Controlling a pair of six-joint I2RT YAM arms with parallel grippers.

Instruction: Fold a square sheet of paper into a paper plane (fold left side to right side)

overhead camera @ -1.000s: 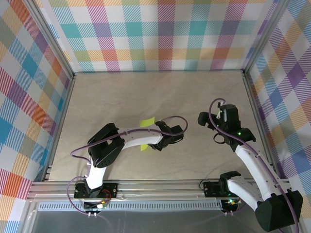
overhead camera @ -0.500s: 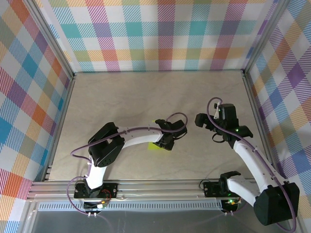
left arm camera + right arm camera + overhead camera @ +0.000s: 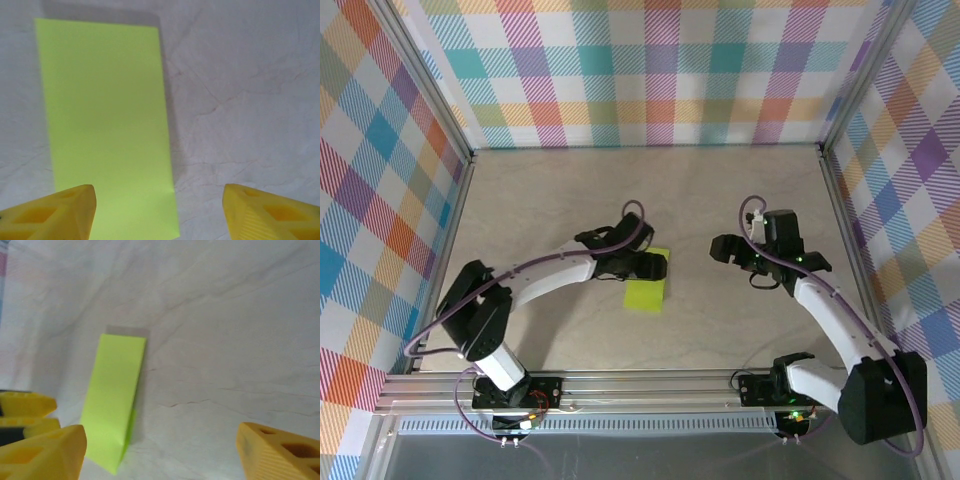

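Lime sheet [image 3: 647, 285] lies flat on the counter [image 3: 550, 200] as a narrow doubled rectangle, just under my left fingers [image 3: 55, 210], which are spread and grasp nothing. My right fingers [image 3: 280, 450], also spread and empty, hover well apart to the right. The side-to-side fold appears made; in the right wrist view the layers gape slightly at one end. Procedure: lower one finger onto the folded edge, press along its length, keep the edges aligned. Nothing obstructs; the plaid walls [image 3: 650, 70] stand well away.

Lime square sheet of paper [image 3: 647, 288], folded into a narrow rectangle, flat mid-table.
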